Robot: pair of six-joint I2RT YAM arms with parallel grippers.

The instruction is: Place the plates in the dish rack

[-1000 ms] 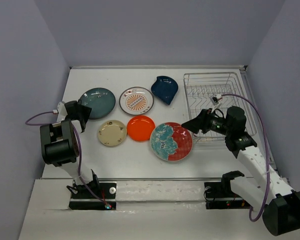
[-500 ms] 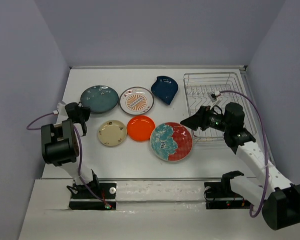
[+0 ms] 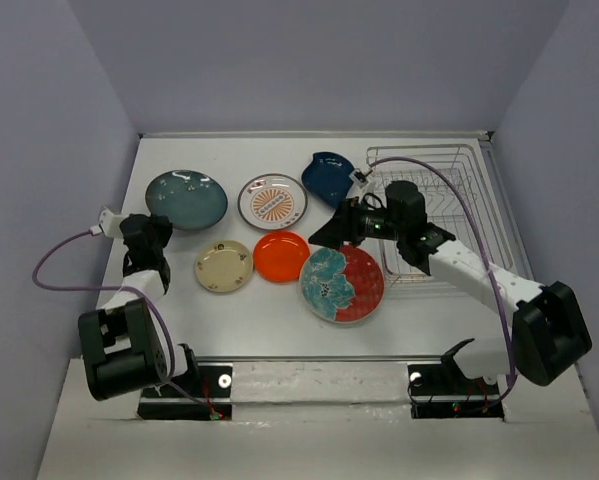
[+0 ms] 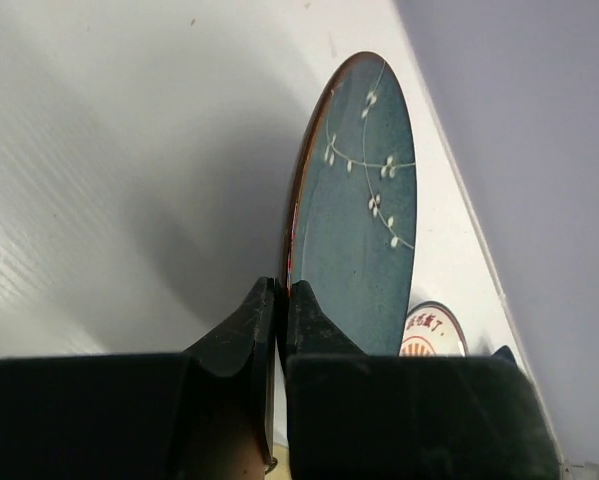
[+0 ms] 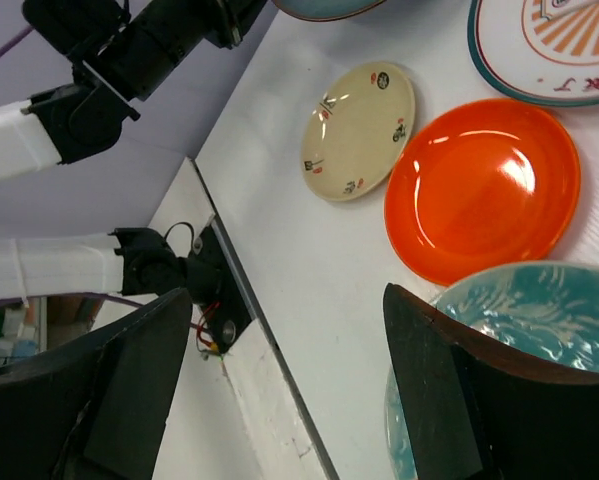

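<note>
Pinching the dark teal plate (image 4: 354,230) upper left, we had our left gripper (image 4: 281,295) clamped on its rim, right gripper (image 3: 324,238) gaped mid-frame by the orange plate (image 3: 281,256), dish rack (image 3: 479,185) sat upper right.

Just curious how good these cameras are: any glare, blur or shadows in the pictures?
Right wrist view: glare spot on the orange plate; the right end effector has dark, blurred fingers up close. Left wrist view: the dark teal plate throws a soft shadow on the table. Top view: evenly lit, sharp.
</note>
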